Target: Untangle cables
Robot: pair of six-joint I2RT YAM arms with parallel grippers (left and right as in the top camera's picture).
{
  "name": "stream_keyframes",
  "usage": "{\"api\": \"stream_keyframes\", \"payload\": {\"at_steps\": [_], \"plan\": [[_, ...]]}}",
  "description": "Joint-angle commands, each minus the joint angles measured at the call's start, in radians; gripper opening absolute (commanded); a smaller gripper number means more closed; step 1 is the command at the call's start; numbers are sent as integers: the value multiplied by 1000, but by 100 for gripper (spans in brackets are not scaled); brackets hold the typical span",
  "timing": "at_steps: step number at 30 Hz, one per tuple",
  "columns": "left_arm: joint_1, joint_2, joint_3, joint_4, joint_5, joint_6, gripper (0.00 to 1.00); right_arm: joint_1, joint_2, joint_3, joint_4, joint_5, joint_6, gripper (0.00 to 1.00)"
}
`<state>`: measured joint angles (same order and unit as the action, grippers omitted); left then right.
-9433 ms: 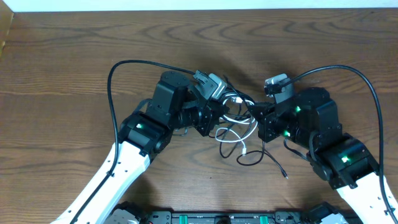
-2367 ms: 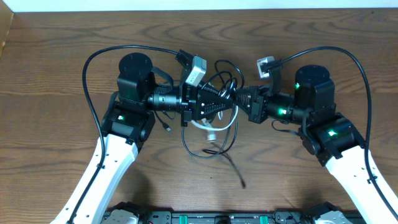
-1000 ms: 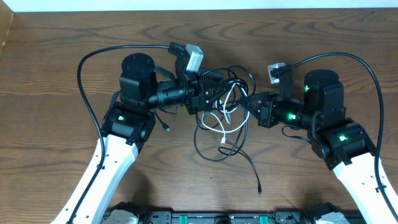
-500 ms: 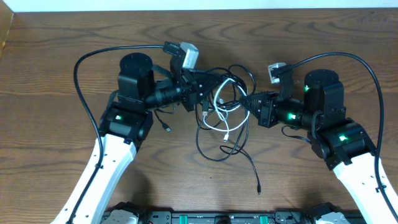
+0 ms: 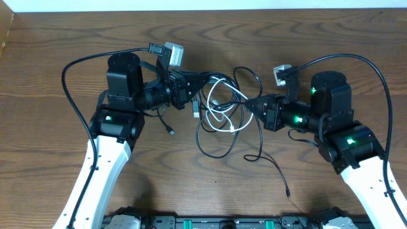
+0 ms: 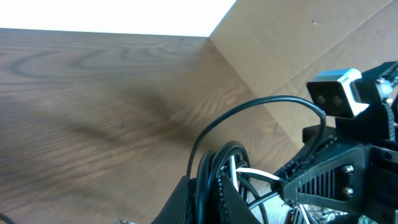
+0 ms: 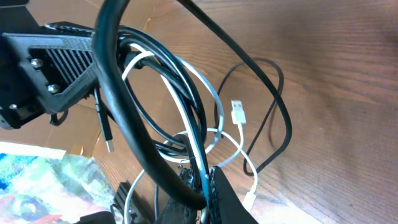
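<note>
The cables hang as one tangle stretched between my two grippers above the wooden table. A white cable loops through the black ones, and its white plug dangles free. A black loop sags onto the table, and one black tail trails toward the front right. My left gripper is shut on a black cable at the left of the tangle. My right gripper is shut on black and white strands at the right side.
Thick black arm cables arc over each arm. A cardboard wall stands past the table's edge in the left wrist view, and a cardboard corner shows at the far left. A small plug lies under the left arm.
My left gripper closed on a black cable and drew back to the left, stretching the tangle. The black tail slid toward the front right. The right arm held still.
</note>
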<state>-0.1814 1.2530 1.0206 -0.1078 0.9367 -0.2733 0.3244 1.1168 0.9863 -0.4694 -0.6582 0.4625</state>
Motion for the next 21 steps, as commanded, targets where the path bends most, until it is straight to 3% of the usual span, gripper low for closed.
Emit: {"api": "stream_keyframes", "payload": {"at_steps": [1, 4, 7, 17, 21], "plan": [[22, -11, 17, 3, -33, 7, 9, -5, -13, -1, -24, 35, -8, 1], [42, -11, 17, 3, -145, -22, 8, -6, -13, -1, -106, 123, -8, 1], [69, -11, 17, 4, -237, -127, 8, -17, -13, -1, -200, 192, -20, 1], [71, -11, 17, 0, -233, -157, 8, -20, -13, -1, -268, 295, -67, 2], [71, -11, 18, 0, -140, -149, 8, -20, -13, -1, -276, 309, -67, 18]]}}
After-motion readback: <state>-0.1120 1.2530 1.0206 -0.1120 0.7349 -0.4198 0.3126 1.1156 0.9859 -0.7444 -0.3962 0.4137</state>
